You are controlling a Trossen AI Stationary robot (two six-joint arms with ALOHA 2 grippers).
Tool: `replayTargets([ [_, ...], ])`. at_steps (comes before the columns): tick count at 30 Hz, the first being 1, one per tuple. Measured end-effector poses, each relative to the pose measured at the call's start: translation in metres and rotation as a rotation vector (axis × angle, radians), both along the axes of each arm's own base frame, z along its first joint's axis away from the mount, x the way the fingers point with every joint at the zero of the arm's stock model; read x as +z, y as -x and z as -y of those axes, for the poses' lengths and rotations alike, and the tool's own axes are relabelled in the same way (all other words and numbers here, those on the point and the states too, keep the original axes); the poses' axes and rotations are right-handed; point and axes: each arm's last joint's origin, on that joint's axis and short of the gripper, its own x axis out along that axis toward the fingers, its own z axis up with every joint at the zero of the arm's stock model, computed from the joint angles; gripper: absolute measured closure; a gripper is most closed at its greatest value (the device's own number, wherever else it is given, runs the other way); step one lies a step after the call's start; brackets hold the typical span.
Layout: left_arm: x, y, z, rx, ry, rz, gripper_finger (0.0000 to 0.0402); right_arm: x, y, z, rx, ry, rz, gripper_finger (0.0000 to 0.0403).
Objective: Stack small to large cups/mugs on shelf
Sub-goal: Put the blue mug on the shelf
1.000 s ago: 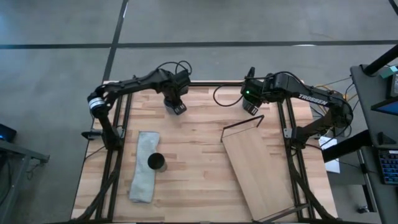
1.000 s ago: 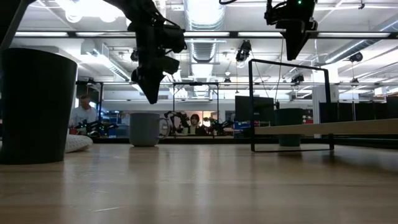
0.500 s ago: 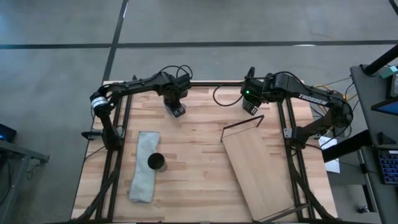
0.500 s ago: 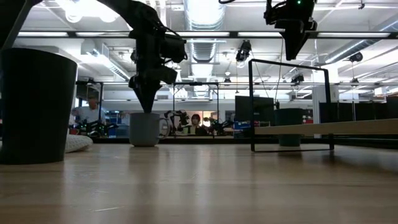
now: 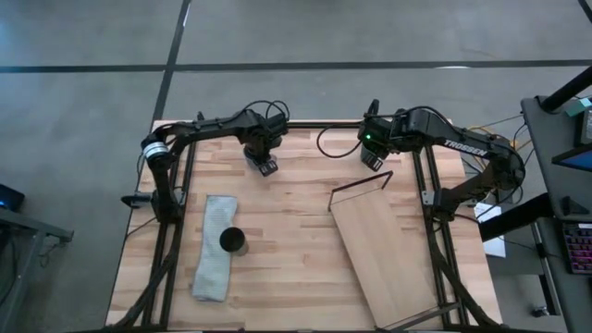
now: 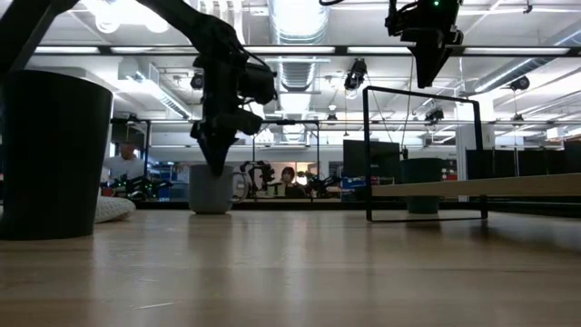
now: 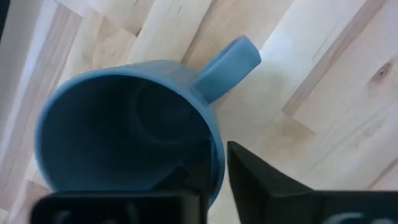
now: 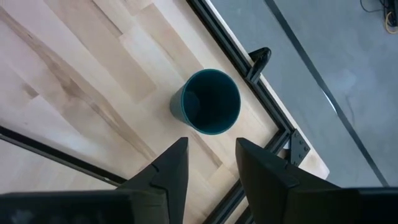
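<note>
A blue-grey mug [image 7: 118, 118] with a side handle [image 7: 227, 65] stands upright on the table at the far left [image 6: 211, 189]. My left gripper [image 7: 217, 155] is right over it [image 5: 267, 166], its fingers down at the rim, one on each side of the wall. My right gripper [image 8: 211, 158] hangs open and empty high above a dark teal cup [image 8: 211, 102] at the far right. A black cup [image 5: 232, 241] stands beside a grey cloth [image 5: 211, 268]. The pale wood shelf [image 5: 384, 250] lies on the table's right. My left gripper comes from above, pointing down, with one finger inside the mug and one finger [image 7: 261, 180] outside, astride the rim [image 7: 217, 146] beside the handle. Whether the fingers touch the wall, I cannot tell. The mug stands upright on the table.
The shelf's dark wire frame [image 5: 361, 185] stands at its far end, near my right gripper [image 5: 373, 159]. The table's dark metal frame runs along the far and side edges. Bare tabletop [image 5: 287, 231] lies between the cloth and the shelf.
My left gripper has gone down onto the blue-grey mug, from well above it to its rim. The mug has stayed where it was.
</note>
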Motion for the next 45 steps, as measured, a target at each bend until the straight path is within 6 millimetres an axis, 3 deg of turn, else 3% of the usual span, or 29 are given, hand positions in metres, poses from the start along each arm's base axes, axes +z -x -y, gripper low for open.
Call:
replayTargets([
  [5, 0.006, 0.002, 0.003, 0.006, 0.004, -0.004, 0.0399, 0.000, 0.000, 0.000, 0.000, 0.000, 0.000, 0.0275],
  [11, 0.043, 0.004, 0.026, -0.008, 0.051, 0.065, 0.0401, 0.000, 0.000, 0.000, 0.000, 0.000, 0.000, 0.0280],
  [21, 0.141, 0.008, 0.116, -0.132, 0.039, 0.390, 0.0401, 0.001, 0.001, 0.000, 0.025, 0.020, -0.018, 0.0280],
  [27, 0.175, -0.004, 0.166, -0.256, 0.034, 0.535, 0.0401, 0.013, 0.015, 0.000, 0.018, 0.069, 0.009, 0.0282],
  [32, 0.181, -0.035, 0.189, -0.321, 0.026, 0.568, 0.0401, 0.029, 0.037, -0.001, -0.024, 0.096, 0.100, 0.0283],
  [41, 0.188, -0.100, 0.195, -0.512, -0.062, 0.664, 0.0402, 0.050, 0.068, -0.012, -0.099, 0.098, 0.294, 0.0284],
  [45, 0.173, -0.122, 0.198, -0.577, -0.057, 0.754, 0.0402, 0.054, 0.075, -0.015, -0.101, 0.100, 0.324, 0.0283],
])
